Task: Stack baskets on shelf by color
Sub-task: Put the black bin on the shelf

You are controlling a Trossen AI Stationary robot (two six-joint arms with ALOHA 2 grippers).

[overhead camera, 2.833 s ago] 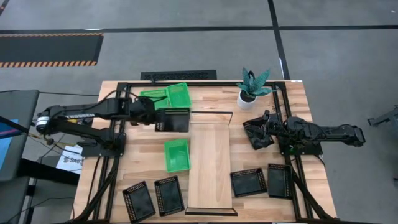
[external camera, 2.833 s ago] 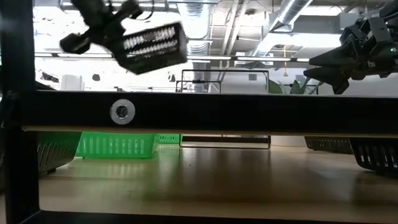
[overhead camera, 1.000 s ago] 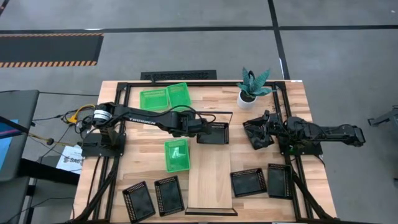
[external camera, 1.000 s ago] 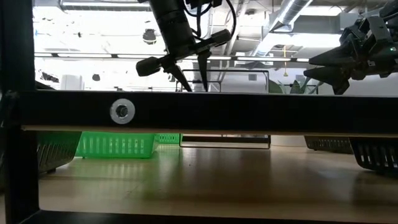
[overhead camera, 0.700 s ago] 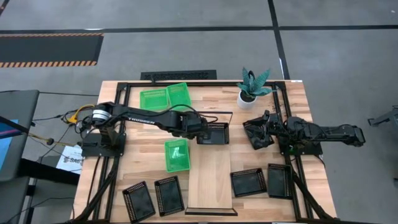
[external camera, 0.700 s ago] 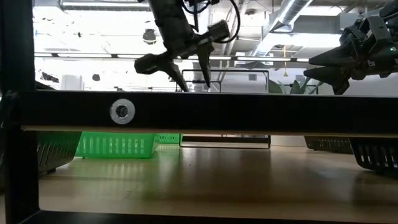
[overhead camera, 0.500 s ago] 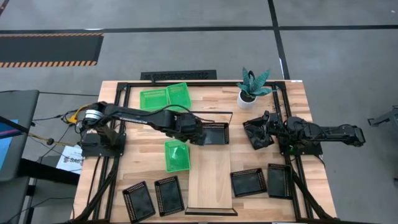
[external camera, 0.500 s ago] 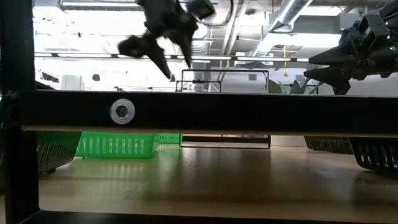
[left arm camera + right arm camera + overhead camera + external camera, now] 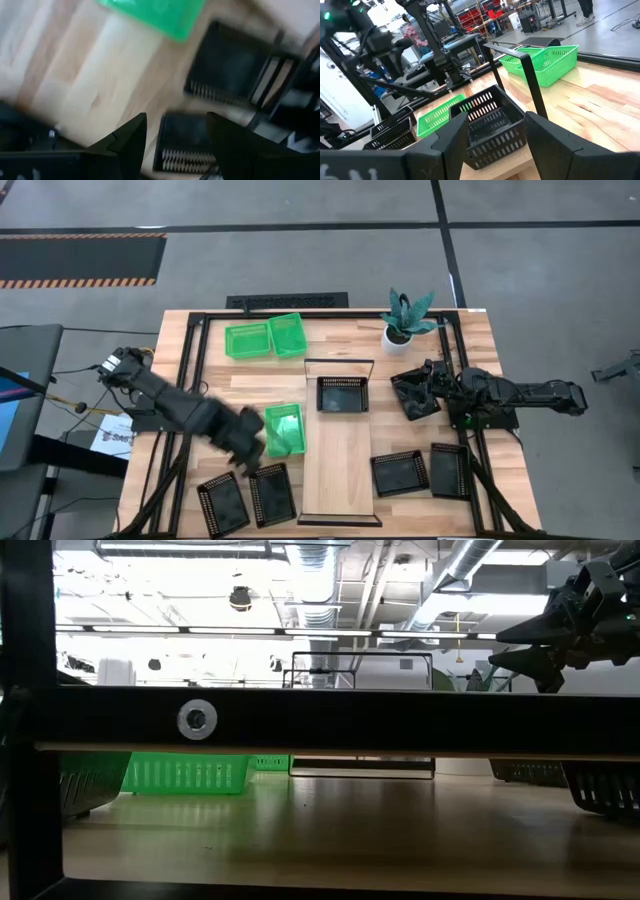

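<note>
The left pincer (image 9: pixel 248 442), open and empty, hangs over two black baskets (image 9: pixel 270 491) with a green basket (image 9: pixel 284 428) just beside it (one black basket (image 9: pixel 342 393) sits on the shelf (image 9: pixel 338 470)), so it risks clipping the green one.

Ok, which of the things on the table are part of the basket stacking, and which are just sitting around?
Job:
shelf
black basket on shelf
green pair at back
single green basket
black baskets front left
black baskets front right
left gripper, open

Lying about:
potted plant
right gripper, waiting
</note>
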